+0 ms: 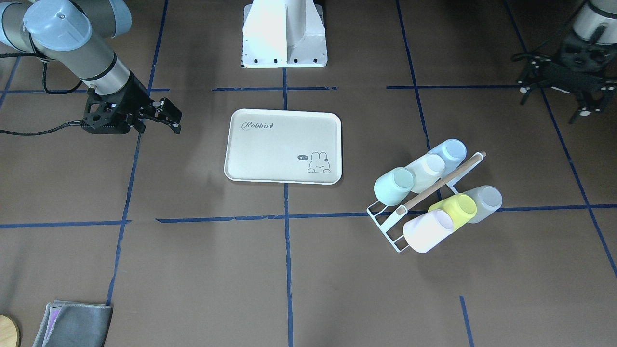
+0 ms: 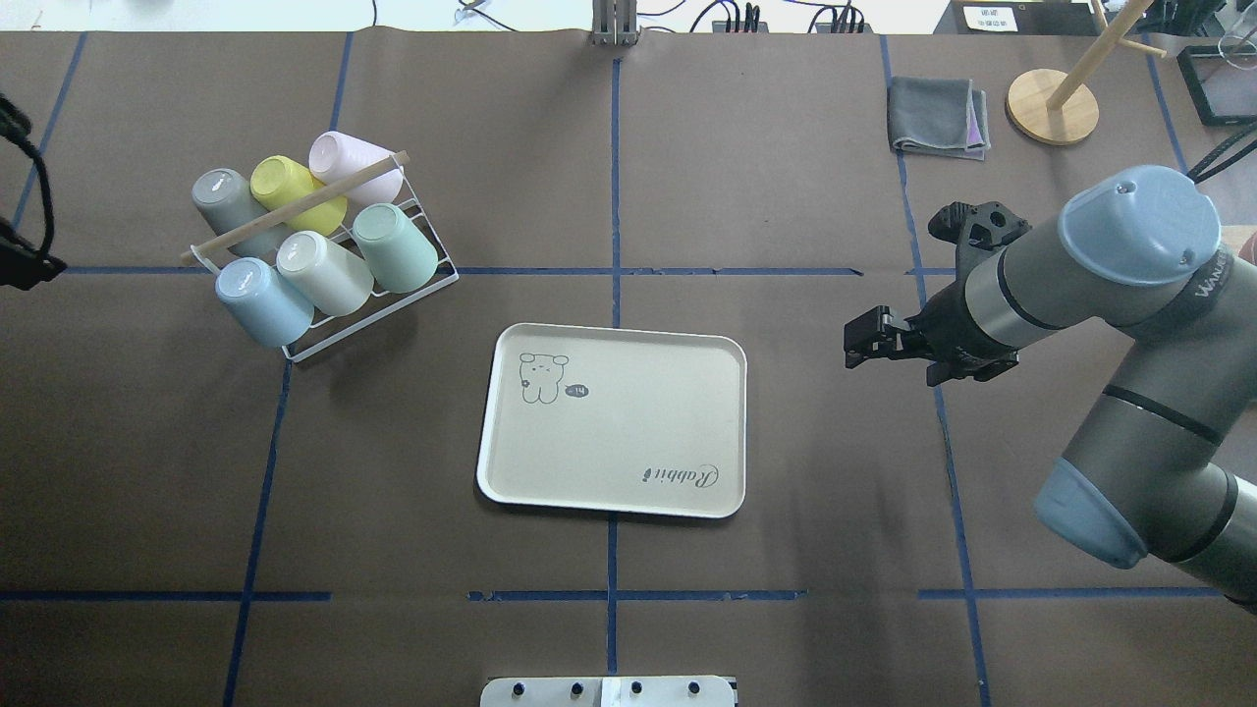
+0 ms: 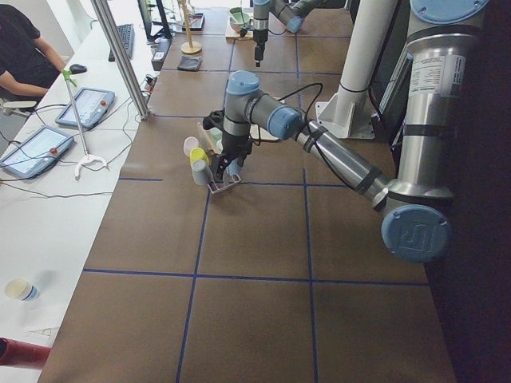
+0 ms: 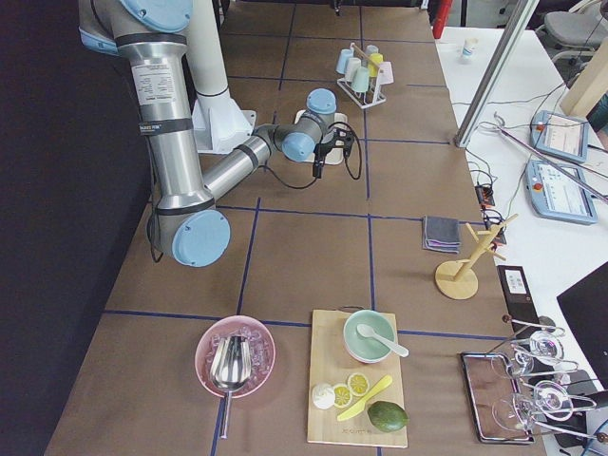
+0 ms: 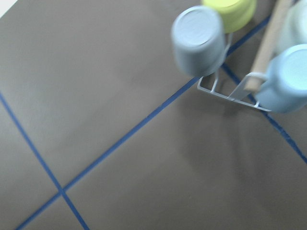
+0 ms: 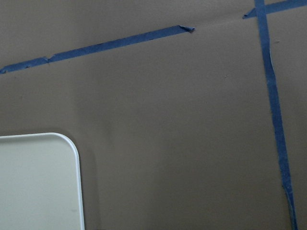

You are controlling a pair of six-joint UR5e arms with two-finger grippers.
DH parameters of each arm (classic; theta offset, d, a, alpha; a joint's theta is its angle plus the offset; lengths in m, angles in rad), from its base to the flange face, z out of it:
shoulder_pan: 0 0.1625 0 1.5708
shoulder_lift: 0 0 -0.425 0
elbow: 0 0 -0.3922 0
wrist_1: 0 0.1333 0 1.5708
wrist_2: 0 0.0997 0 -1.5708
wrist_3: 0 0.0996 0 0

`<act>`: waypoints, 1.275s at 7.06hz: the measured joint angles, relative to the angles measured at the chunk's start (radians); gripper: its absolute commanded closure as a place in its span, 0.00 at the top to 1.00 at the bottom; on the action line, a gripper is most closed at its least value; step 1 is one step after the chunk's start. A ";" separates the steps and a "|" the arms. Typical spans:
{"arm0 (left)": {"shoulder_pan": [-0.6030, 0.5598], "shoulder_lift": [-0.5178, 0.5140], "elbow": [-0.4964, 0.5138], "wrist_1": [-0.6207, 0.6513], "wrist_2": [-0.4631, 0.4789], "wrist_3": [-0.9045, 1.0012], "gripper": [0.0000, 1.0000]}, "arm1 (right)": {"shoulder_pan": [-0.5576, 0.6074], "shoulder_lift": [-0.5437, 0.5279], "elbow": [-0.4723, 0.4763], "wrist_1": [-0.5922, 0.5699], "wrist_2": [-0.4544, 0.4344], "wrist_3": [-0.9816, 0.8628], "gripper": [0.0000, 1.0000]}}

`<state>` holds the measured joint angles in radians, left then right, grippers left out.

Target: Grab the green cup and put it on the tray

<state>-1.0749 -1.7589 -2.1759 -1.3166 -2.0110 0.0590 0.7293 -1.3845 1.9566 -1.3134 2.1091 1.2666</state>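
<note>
- Fingers of the right gripper (image 2: 866, 339) stand parted and empty; the left gripper is open and empty too.
- Six smooth tapered plastic cups, the green cup (image 2: 396, 247) included, on one white wire rack (image 1: 388, 226).
- One cream, round-cornered, rimmed tray (image 2: 628, 447).

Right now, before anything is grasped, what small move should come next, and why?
Probably swing the left gripper over toward the green cup, which rests tilted on the white wire rack at the end nearest the tray. The rack is on the left arm's side, and that wrist view shows the grey cup, yellow-green cup and pale blue cup, not the green one.
</note>
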 measured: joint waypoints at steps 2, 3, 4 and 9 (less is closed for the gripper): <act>0.115 -0.205 -0.013 0.221 0.134 -0.042 1.00 | 0.008 -0.004 0.001 -0.001 0.001 -0.002 1.00; 0.189 -0.252 -0.016 0.270 0.225 -0.048 0.99 | 0.021 -0.012 0.004 -0.001 0.002 -0.004 1.00; 0.268 -0.279 -0.013 0.292 0.318 -0.045 1.00 | 0.047 -0.026 0.009 -0.001 0.011 -0.018 1.00; 0.502 -0.455 0.141 0.311 0.670 0.048 1.00 | 0.241 -0.149 0.014 -0.001 0.101 -0.261 1.00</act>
<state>-0.5734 -2.2137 -2.0348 -1.0060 -1.3410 0.1074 0.9703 -1.5334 1.9704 -1.3146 2.2101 1.0056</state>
